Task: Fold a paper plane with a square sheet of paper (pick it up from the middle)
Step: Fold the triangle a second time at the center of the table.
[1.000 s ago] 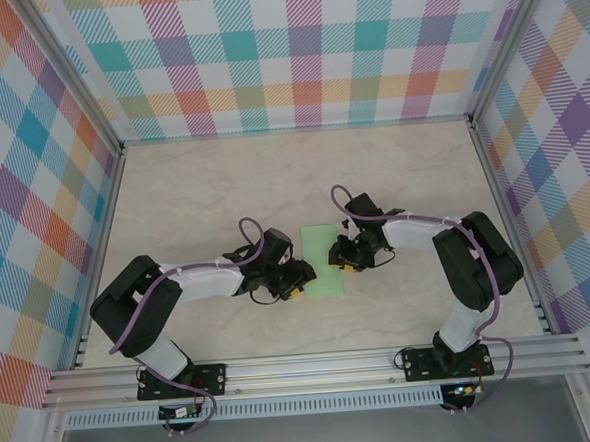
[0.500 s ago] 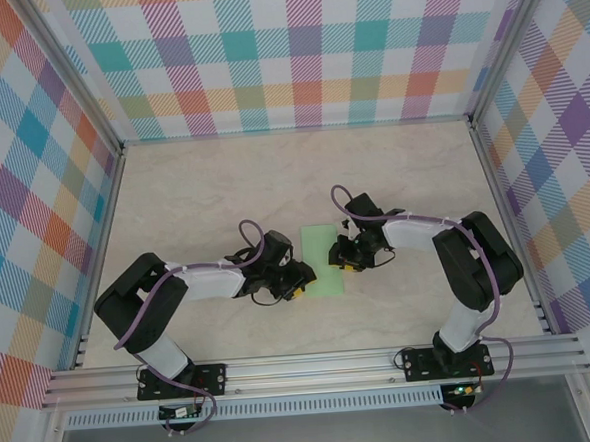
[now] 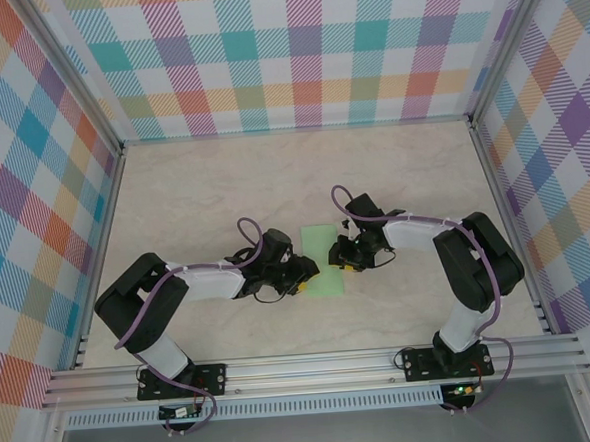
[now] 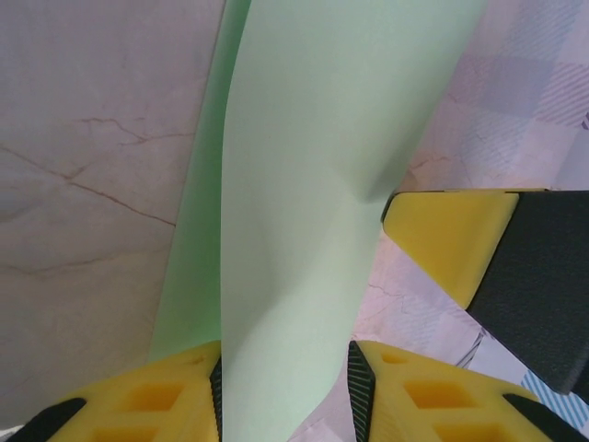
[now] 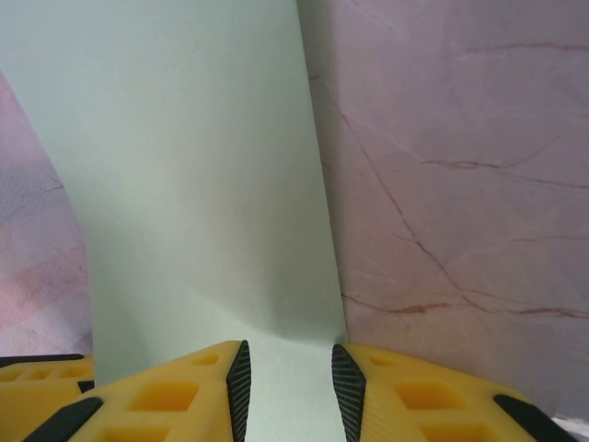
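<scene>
Though curled, sheet (image 3: 320, 245) between grippers (image 3: 304, 277) (image 3: 343, 256) (either side)

Pastel plaid walls (image 3: 305, 50) are boxing in a beige marble-look tabletop (image 3: 203, 187), aluminium rail (image 3: 314, 365) running along the front.

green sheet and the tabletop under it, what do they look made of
square sheet of paper: thin matte paper, it bows softly with no glare. table: pale, smooth marble-look surface with brown veins; stone or printed laminate, cannot tell.
</scene>
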`<move>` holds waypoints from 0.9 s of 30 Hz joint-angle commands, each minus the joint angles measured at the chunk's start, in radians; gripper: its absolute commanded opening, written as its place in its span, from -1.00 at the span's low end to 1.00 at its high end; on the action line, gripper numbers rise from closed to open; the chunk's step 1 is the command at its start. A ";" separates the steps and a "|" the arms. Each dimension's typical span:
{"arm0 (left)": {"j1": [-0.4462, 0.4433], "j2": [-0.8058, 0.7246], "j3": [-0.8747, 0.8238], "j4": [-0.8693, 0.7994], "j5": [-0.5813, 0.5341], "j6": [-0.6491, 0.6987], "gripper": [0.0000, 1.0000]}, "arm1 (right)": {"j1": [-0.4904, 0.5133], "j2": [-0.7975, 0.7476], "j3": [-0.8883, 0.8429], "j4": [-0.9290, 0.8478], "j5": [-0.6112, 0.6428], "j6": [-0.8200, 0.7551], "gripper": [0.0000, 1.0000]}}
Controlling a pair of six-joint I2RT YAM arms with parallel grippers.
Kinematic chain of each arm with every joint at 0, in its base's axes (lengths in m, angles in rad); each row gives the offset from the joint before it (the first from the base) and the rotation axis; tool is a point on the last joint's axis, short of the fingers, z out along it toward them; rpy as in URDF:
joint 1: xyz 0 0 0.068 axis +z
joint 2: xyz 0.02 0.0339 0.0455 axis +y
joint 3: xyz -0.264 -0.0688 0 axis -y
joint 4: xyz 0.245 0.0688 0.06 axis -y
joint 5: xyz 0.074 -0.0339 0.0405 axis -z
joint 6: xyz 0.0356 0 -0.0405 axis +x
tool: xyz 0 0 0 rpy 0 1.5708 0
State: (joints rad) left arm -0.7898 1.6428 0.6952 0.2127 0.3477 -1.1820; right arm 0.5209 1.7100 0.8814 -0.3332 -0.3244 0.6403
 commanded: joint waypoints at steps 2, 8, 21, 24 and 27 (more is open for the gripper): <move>-0.006 0.007 0.013 -0.008 -0.028 -0.004 -0.25 | 0.006 0.031 -0.049 -0.089 0.048 0.005 -0.31; 0.020 0.056 0.023 0.065 -0.021 -0.032 -0.36 | 0.005 0.010 -0.052 -0.059 0.003 0.018 -0.31; 0.088 0.064 0.055 0.037 0.019 0.016 -0.63 | 0.005 -0.077 -0.074 -0.024 -0.058 0.071 -0.26; 0.092 0.079 0.070 0.021 0.041 0.045 -0.71 | 0.006 -0.084 -0.067 -0.036 -0.061 0.068 -0.26; 0.092 0.087 0.074 0.023 0.053 0.060 -0.73 | 0.005 -0.102 -0.067 -0.041 -0.059 0.066 -0.23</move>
State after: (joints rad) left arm -0.7040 1.7126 0.7471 0.2386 0.3679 -1.1610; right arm 0.5217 1.6413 0.8227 -0.3401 -0.3676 0.6994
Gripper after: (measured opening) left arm 0.139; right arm 0.380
